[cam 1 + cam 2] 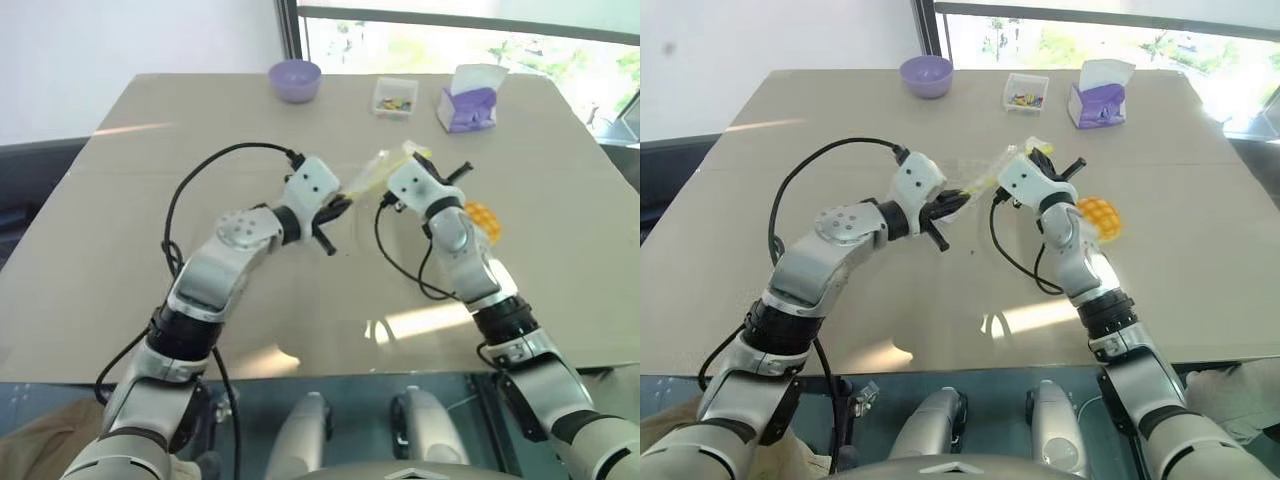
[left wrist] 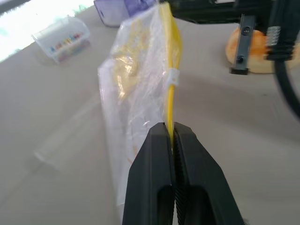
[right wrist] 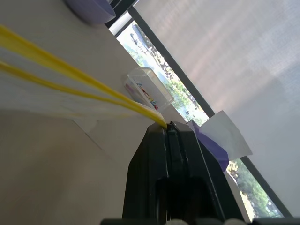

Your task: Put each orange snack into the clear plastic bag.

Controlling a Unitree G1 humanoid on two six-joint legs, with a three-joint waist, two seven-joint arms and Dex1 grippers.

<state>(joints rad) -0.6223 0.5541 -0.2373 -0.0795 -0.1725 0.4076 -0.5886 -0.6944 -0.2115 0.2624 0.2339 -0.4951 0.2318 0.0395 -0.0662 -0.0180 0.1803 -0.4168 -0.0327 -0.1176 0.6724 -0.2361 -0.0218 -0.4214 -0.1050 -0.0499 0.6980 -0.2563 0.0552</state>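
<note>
Clear plastic bag [image 2: 136,93] thin, crinkly, glossy; table [image 1: 150,200] smooth matt beige; left gripper [image 2: 172,140] matt black plastic.

bag [image 2: 136,93]: clear, yellow zip strip
snack [image 1: 1100,216]: orange-yellow, criss-cross grid
bowl [image 1: 295,79] beyond bag: lilac
small box [image 1: 395,97]: clear, multicoloured bits
table [image 1: 150,250]: beige

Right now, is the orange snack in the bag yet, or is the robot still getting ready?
Not yet. Done so far: both grippers have hold of the bag above the table. The left gripper and the right gripper each have their jaws shut on its yellow zip strip. In hand: the bag hangs between them. Left: the snack lies on the table beside the right arm, outside the bag, and has to go in.
</note>
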